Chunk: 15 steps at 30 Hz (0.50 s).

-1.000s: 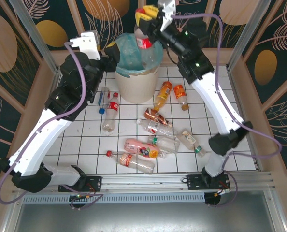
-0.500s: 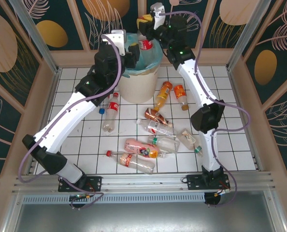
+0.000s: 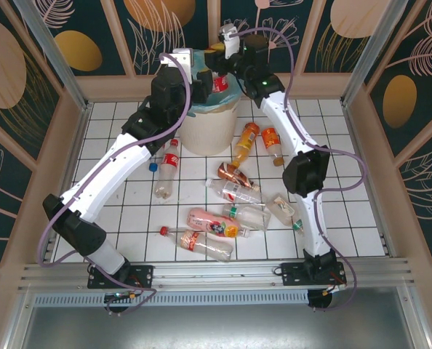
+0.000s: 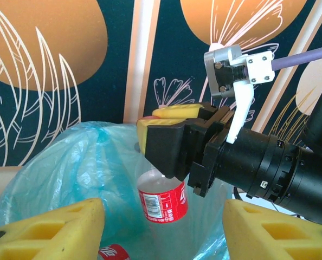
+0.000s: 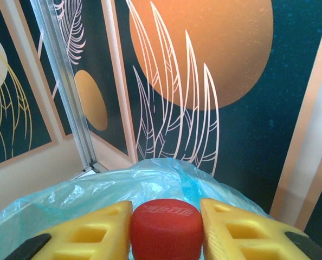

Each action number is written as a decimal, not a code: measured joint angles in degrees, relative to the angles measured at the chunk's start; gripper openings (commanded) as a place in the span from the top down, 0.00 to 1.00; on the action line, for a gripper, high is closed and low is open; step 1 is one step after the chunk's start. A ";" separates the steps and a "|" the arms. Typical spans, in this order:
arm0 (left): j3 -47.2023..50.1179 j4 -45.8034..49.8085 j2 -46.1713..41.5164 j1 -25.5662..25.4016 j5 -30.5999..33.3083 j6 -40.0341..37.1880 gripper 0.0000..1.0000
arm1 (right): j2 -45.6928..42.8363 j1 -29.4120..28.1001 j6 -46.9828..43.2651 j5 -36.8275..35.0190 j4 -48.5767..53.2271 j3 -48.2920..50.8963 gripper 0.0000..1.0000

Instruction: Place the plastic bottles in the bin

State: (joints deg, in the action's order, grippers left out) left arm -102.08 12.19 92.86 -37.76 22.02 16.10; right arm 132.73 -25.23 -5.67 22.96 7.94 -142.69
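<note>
The bin is an off-white bucket lined with a teal bag, standing at the back of the tiled table. My right gripper hangs over its mouth, shut on the red cap of a clear plastic bottle with a red label. That bottle dangles upright inside the bag's opening. My left gripper is at the bin's left rim, open, with nothing between its yellow fingers. Another red label shows down in the bag.
Several bottles lie on the tiles in front of the bin: a red-labelled one, a blue-capped one, two orange ones, a pink one and clear ones. Dark patterned walls ring the table.
The right gripper has carried its bottle down and back over the bin's mouth. The left arm has stretched forward, bringing its gripper from the bin's left side to the rim.
</note>
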 measured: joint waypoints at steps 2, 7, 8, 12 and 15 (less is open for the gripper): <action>0.00 -0.02 0.00 0.13 -0.26 0.09 0.40 | 0.00 -0.26 -0.04 -0.35 0.00 0.00 0.59; 0.00 -0.02 0.00 0.42 -0.59 0.07 0.39 | 0.00 -0.72 -0.26 -0.55 0.00 0.00 0.58; 0.00 -0.02 0.00 0.55 -0.59 0.07 0.39 | 0.00 -0.76 -0.39 -0.57 0.00 0.00 0.58; 0.00 0.00 0.00 0.92 -0.61 0.07 0.39 | 0.00 -0.85 -0.39 -0.57 0.00 0.00 0.58; 0.00 0.02 0.00 1.16 -0.66 0.11 0.39 | 0.00 -0.94 -0.39 -0.59 0.00 -0.02 0.58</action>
State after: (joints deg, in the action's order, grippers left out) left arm -102.08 12.21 92.86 -36.60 21.37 16.21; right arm 132.73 -26.17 -6.07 22.37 7.94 -142.71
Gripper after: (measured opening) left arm 0.607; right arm 0.419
